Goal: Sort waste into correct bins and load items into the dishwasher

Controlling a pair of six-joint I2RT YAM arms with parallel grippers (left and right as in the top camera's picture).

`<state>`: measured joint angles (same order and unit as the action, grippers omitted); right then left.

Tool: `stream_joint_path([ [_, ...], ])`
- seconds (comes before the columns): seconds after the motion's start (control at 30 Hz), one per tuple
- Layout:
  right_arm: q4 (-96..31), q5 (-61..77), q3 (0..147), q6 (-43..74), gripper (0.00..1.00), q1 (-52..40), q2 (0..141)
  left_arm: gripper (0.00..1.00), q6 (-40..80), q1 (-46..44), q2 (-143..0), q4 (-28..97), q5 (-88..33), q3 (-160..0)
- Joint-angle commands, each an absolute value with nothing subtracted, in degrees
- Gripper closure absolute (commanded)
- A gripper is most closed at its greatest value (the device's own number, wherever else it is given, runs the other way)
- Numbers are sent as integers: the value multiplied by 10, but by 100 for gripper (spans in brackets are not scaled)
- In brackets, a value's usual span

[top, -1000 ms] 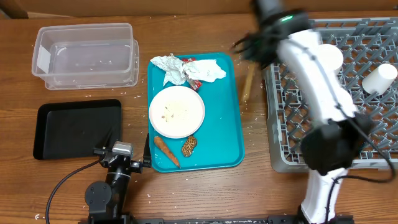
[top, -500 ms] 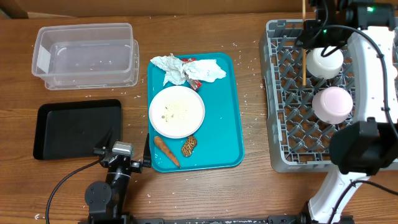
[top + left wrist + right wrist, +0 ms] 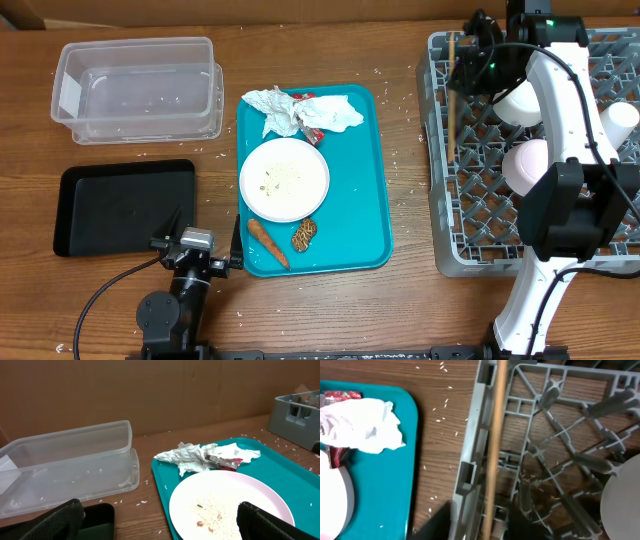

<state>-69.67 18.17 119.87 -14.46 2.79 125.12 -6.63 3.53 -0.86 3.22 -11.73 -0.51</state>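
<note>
My right gripper (image 3: 468,62) is opening to let go of a thin wooden stick (image 3: 451,105) over the left part of the grey dish rack (image 3: 470,240). In the right wrist view the stick (image 3: 493,445) runs between my dark fingers (image 3: 442,522) above the rack's pegs (image 3: 560,460). A white cup (image 3: 522,100) and a bowl (image 3: 528,165) sit in the rack. The white plate (image 3: 284,178), crumpled napkins (image 3: 285,110), red wrapper (image 3: 312,122), carrot (image 3: 268,243) and brown chunk (image 3: 304,234) lie on the teal tray (image 3: 360,200). My left gripper (image 3: 200,255) is open and empty, raised well above the table by the tray's front left corner.
The clear tub (image 3: 138,88) stands at the back left, with the black tray (image 3: 122,205) in front of it. Rice grains are scattered on the wood (image 3: 400,150) between the teal tray and the rack. Another white cup (image 3: 620,125) stands at the rack's right side.
My right arm swung from the table gap to over the rack with the stick, then shifted the stick leftward toward the rack's left side. The left arm has not moved.
</note>
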Motion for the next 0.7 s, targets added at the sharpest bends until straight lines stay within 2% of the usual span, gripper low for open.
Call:
stream_joint_path([
  [0.0,-697,194,1200,-133,43,26,1252,0,-76,41,-6,32,-114,-3],
  [0.17,-737,175,1234,-83,38,27,1247,0,-76,41,-6,32,-114,-3],
  [0.43,-893,213,1389,-55,21,15,1227,0,-76,41,-6,32,-114,-3],
  [0.47,-908,229,1407,-55,18,11,1225,0,-76,41,-6,32,-114,-3],
  [0.53,-924,284,1433,-55,0,-1,1222,0,-76,41,-6,32,-114,-3],
  [0.67,-919,378,1440,-55,0,-24,1223,0,-76,41,-6,32,-114,-3],
])
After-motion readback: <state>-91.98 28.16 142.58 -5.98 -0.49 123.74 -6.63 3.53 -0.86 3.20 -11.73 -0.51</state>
